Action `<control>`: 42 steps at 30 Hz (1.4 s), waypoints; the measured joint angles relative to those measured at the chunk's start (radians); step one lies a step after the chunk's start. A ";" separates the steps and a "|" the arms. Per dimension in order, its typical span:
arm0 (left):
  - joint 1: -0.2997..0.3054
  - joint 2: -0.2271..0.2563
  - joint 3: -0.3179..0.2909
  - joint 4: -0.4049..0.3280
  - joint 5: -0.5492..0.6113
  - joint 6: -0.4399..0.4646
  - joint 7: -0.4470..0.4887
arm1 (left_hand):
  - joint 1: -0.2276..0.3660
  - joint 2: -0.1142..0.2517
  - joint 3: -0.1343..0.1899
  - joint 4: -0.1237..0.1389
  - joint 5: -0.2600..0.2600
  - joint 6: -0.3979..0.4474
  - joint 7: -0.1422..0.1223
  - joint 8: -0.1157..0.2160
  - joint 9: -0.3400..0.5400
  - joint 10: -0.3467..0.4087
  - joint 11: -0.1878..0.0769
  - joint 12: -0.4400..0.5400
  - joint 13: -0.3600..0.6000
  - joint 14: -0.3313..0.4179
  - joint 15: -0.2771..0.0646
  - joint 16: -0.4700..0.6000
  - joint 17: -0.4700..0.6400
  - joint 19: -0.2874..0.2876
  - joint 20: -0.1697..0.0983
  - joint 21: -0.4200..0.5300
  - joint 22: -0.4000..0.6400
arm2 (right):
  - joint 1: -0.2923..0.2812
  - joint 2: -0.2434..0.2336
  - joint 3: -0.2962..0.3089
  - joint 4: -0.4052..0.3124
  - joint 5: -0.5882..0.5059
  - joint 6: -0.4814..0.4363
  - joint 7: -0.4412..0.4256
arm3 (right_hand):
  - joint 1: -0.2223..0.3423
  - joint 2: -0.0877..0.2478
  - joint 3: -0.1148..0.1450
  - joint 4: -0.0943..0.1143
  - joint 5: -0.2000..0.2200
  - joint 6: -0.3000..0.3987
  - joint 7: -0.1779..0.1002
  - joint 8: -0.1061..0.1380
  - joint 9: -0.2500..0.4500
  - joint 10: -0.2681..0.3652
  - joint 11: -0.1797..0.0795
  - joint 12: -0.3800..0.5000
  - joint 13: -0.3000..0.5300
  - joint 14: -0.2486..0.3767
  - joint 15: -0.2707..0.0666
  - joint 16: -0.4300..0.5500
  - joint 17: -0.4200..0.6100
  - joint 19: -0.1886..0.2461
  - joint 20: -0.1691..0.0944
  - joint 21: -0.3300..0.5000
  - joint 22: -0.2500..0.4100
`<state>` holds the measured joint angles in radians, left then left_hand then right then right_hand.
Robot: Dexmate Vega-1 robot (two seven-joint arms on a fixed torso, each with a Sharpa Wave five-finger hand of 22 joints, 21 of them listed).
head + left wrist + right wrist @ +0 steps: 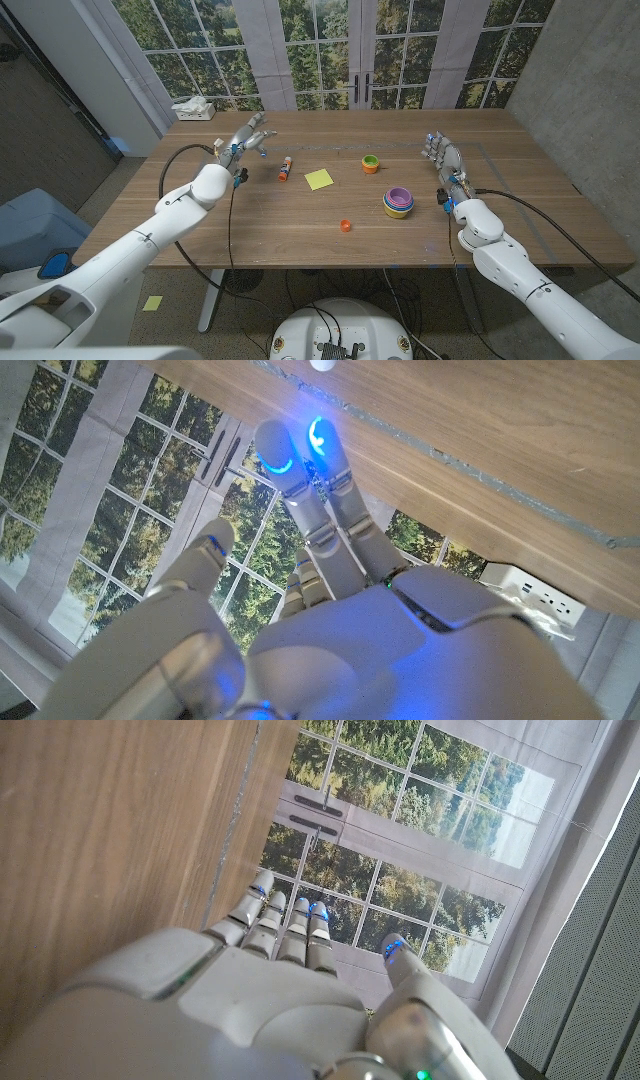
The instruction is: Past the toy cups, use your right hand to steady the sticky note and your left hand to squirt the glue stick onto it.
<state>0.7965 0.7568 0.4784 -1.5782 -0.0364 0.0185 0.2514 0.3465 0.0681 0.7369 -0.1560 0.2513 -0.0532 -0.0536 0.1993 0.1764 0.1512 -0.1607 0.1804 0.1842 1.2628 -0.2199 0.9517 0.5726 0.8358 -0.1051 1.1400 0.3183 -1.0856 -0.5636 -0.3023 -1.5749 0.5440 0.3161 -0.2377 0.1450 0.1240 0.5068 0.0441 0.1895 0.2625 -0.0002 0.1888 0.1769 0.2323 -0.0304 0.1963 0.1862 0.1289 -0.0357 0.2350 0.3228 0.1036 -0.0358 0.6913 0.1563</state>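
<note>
In the head view, the square yellow paper sticky note (319, 179) is lying on the brown wooden surface (250, 230) near its middle, with the small white glue stick with a red cap (285, 169) just to its left, apart from it. The robot's left hand (246, 139) is hovering beyond and left of the glue stick, its fingers (262, 133) spreading apart and holding nothing. The right hand (443, 157) is standing toward the right side, fingers extended and empty, well apart from the note. Between them are sitting an orange and green toy cup (371, 163), a stack of purple, green and yellow toy cups (398, 201), and a small orange cap-like piece (345, 225). In the left wrist view, the left hand (330, 610) is reaching with straight fingers (290, 470), gripping nothing. In the right wrist view, the right hand (270, 990) is showing straight, unclosed fingers (290, 925) beside the surface (100, 840).
</note>
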 measured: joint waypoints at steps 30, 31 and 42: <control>-0.099 0.125 0.079 -0.108 0.216 0.125 -0.174 | 0.169 -0.040 -0.084 -0.027 -0.007 0.135 -0.033 0.020 0.003 0.062 -0.017 0.024 0.005 -0.047 0.000 0.021 -0.030 -0.059 0.019 0.057 0.000 | -0.141 0.029 0.032 -0.106 -0.088 0.053 -0.130 | 0.000 0.000 -0.009 -0.017 0.000 0.005 0.005 0.000 0.000 0.004 0.004 0.000 0.000 0.000 0.000 0.000 -0.007 0.014 0.000 -0.022 0.005; -0.102 0.129 0.082 -0.115 0.226 0.130 -0.181 | 0.172 -0.042 -0.086 -0.026 -0.008 0.142 -0.034 0.020 0.003 0.068 -0.018 0.024 0.005 -0.046 0.000 0.021 -0.031 -0.065 0.018 0.058 0.000 | -0.147 0.031 0.033 -0.108 -0.090 0.057 -0.134 | 0.000 0.000 -0.009 -0.019 0.000 0.005 0.005 0.000 0.000 0.004 0.004 0.000 0.000 0.000 0.000 0.000 -0.007 0.014 0.000 -0.023 0.005; -0.125 0.157 0.103 -0.163 0.317 0.165 -0.240 | 0.282 -0.028 -0.102 -0.037 -0.035 0.233 -0.053 0.038 0.003 0.099 -0.017 0.024 0.005 -0.063 0.001 0.040 -0.044 -0.087 0.026 0.090 0.000 | -0.188 0.047 0.047 -0.121 -0.117 0.096 -0.153 | 0.000 0.000 -0.013 -0.029 -0.005 0.005 0.005 0.000 0.000 0.007 0.007 0.000 0.000 0.011 0.000 0.000 -0.012 0.025 -0.003 -0.030 0.005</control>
<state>0.6720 0.9137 0.5817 -1.7414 0.2808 0.1832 0.0110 0.6289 0.0405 0.6349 -0.1926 0.2159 0.1799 -0.1069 0.2369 0.1793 0.2505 -0.1772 0.2044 0.1888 1.1998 -0.2186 0.9915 0.5286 0.7484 -0.0786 1.2300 0.3181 -1.2734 -0.5170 -0.2556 -1.6961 0.4271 0.4124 -0.3910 0.1450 0.1240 0.4942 0.0150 0.1848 0.2678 0.0052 0.1888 0.1770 0.2394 -0.0232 0.1962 0.1863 0.1400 -0.0355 0.2350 0.3108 0.1290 -0.0390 0.6613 0.1609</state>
